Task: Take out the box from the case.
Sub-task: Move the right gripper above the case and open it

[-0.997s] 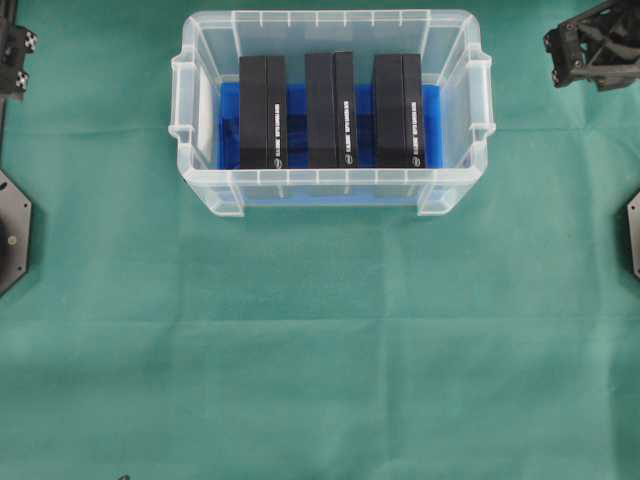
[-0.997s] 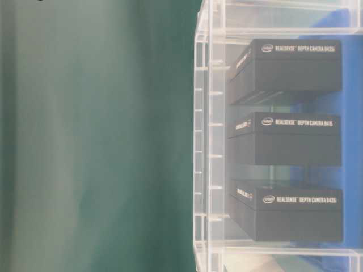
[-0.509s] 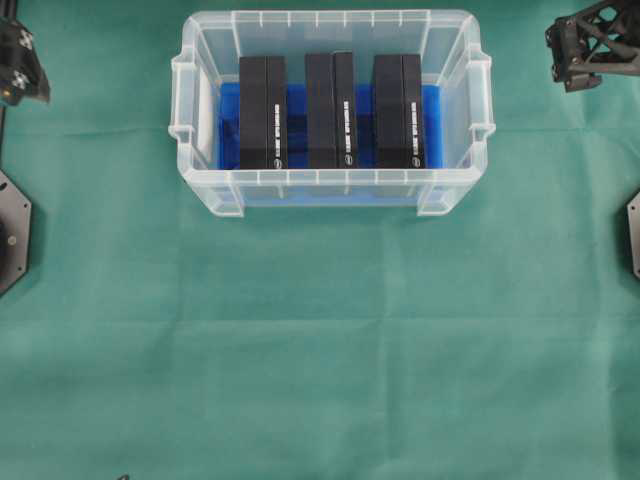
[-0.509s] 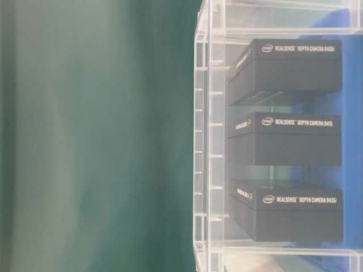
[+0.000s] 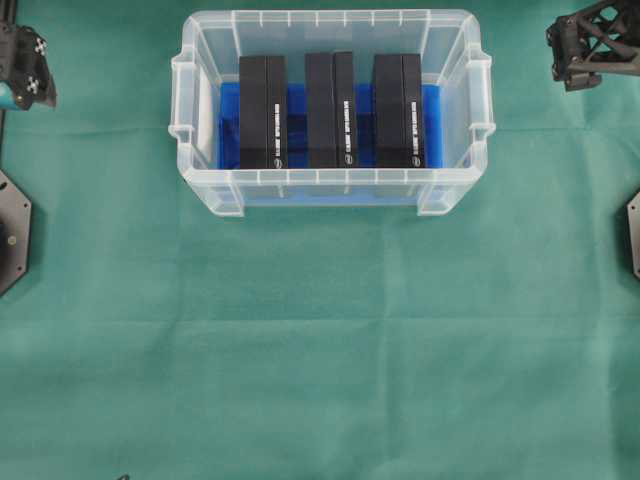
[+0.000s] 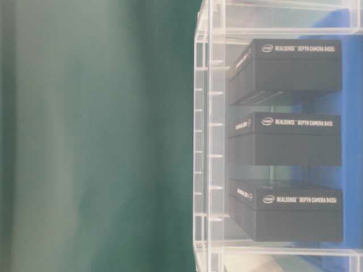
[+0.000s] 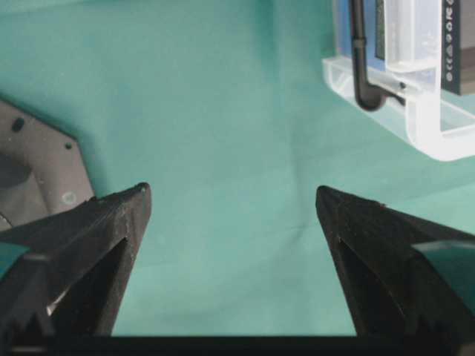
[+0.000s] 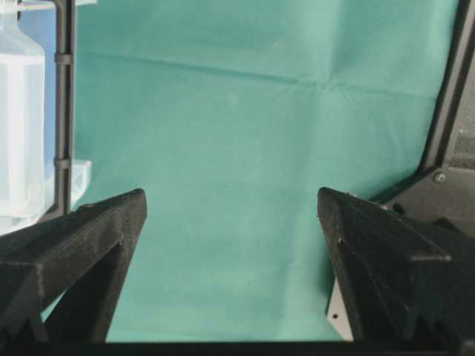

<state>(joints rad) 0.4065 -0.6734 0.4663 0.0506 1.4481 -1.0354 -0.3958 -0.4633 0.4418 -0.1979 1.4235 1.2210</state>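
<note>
The case [image 5: 330,190] sits upper centre of the worktop [image 5: 320,350], three black boxes [image 5: 331,110] upright inside. Left gripper [image 7: 231,200] and right gripper [image 8: 231,200] hover released at the frame's upper corners; the approach comes next: reaching in over one box.

Case [image 5: 331,190] sits on the cloth [image 5: 320,340] at the far middle of the table. Three boxes stand in it side by side, apart: left box [image 5: 263,111], middle box [image 5: 331,110], right box [image 5: 399,110]. Left gripper [image 5: 22,75] is off the case's left side, right gripper [image 5: 590,50] off its right, both well apart from it. Near half of the cloth lies before the case.
</note>
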